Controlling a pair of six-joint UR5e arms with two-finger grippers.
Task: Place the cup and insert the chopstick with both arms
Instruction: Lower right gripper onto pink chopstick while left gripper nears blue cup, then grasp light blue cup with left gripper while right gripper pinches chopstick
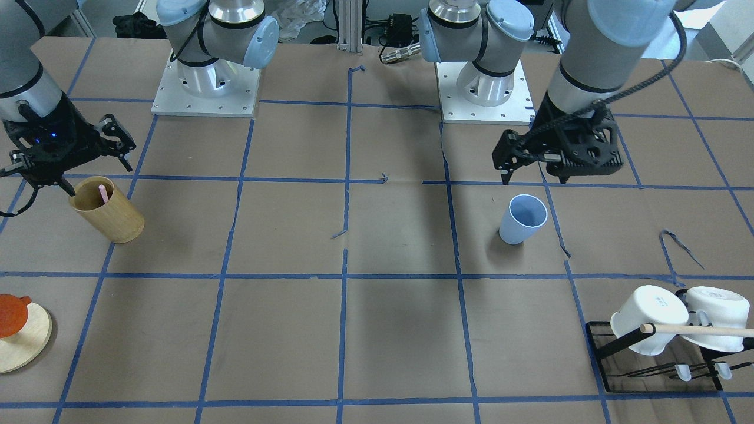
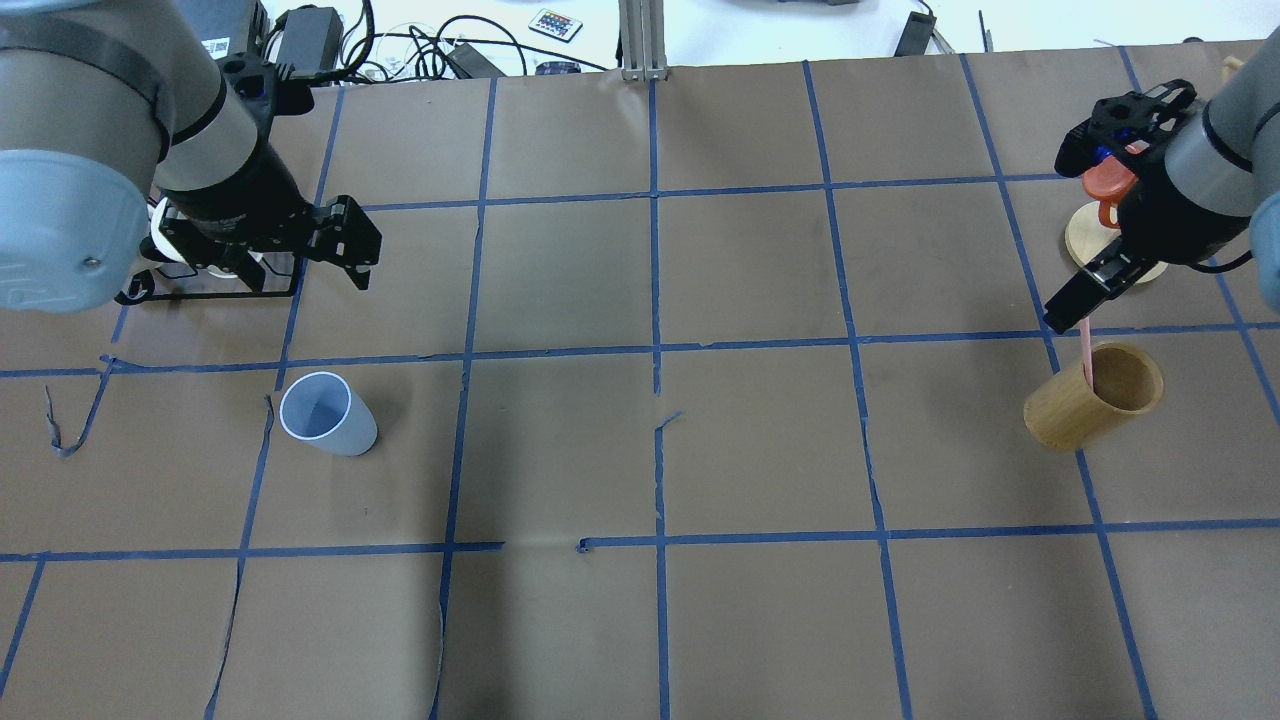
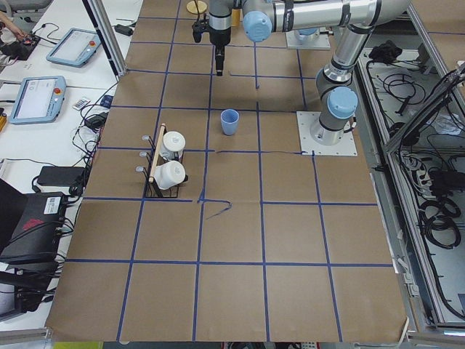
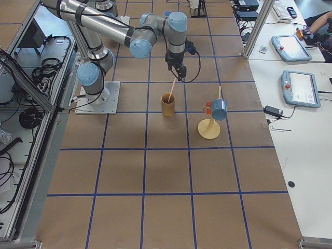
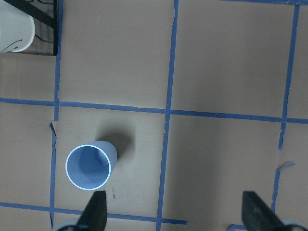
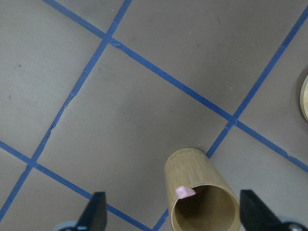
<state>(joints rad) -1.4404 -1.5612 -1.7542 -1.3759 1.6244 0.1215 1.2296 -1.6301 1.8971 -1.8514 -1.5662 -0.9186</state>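
**Both claws open over the bench; cup upright, chopstick in the holder**

The left arm reaches out over the robot's left half of the bench (image 1: 377,330), with its wrist turned so that the left claw (image 5: 174,216) points straight down. Its fingers stand wide apart and grip nothing. The cup (image 5: 89,166) stands upright on the bench below, mouth up and axis vertical. In the wrist view it sits off to one side, near one fingertip rather than between the two.

The right arm stretches toward the robot's right end of the bench. The right claw (image 6: 174,217) also points down, fingers spread and gripping nothing, above the holder (image 6: 202,192). The holder stands upright with its mouth up. The chopstick (image 2: 1086,350) stands inside it, its long axis near vertical but leaning, with the upper end out past the rim toward the claw. In the overhead view that end seems to lie just beside one finger; whether they touch I cannot tell. Its lower end is hidden inside the holder, and the wrist view shows only a pink tip at the rim.

The rack (image 1: 654,359) is mostly hidden behind the left arm in the overhead view. The front view shows it carrying two white mugs (image 1: 648,318) tipped on their sides, cut off at the picture's edge. An orange mug (image 1: 12,312) on a stand (image 1: 23,344) is cut by the front view's edge and partly hidden by the right claw overhead.
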